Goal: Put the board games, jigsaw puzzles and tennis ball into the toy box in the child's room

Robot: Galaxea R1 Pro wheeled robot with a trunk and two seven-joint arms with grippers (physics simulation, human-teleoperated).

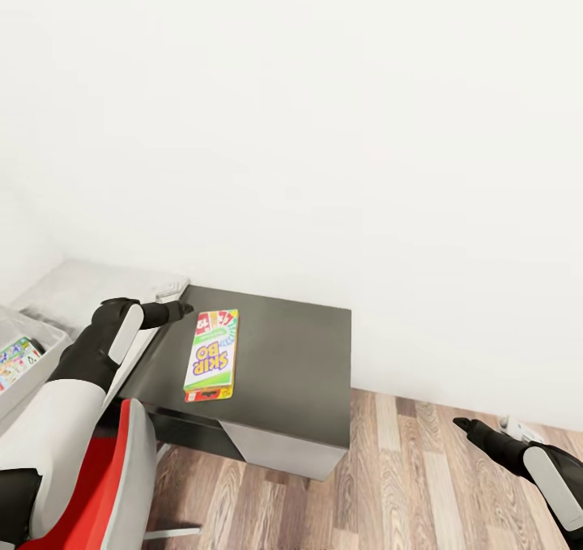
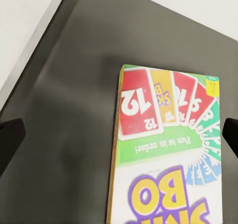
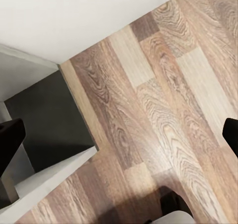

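Note:
A board game (image 1: 212, 354) with a white, red and yellow cover and big letters lies flat on a low dark grey cabinet (image 1: 291, 356). My left gripper (image 1: 182, 309) hovers over the box's far left corner. In the left wrist view the box (image 2: 163, 149) lies below the open left gripper (image 2: 119, 137), with nothing between the fingers. At the far left stands the toy box (image 1: 50, 336), a light-grey bin on the pale table (image 1: 89, 284), with a colourful flat item (image 1: 16, 360) inside. My right gripper (image 1: 463, 425) hangs open over the wood floor (image 3: 168, 115).
The cabinet stands against the white wall, touching the table's end. A red and white chair (image 1: 121, 485) is at the lower left beside my left arm. Wood-plank floor (image 1: 421, 485) spreads to the right of the cabinet.

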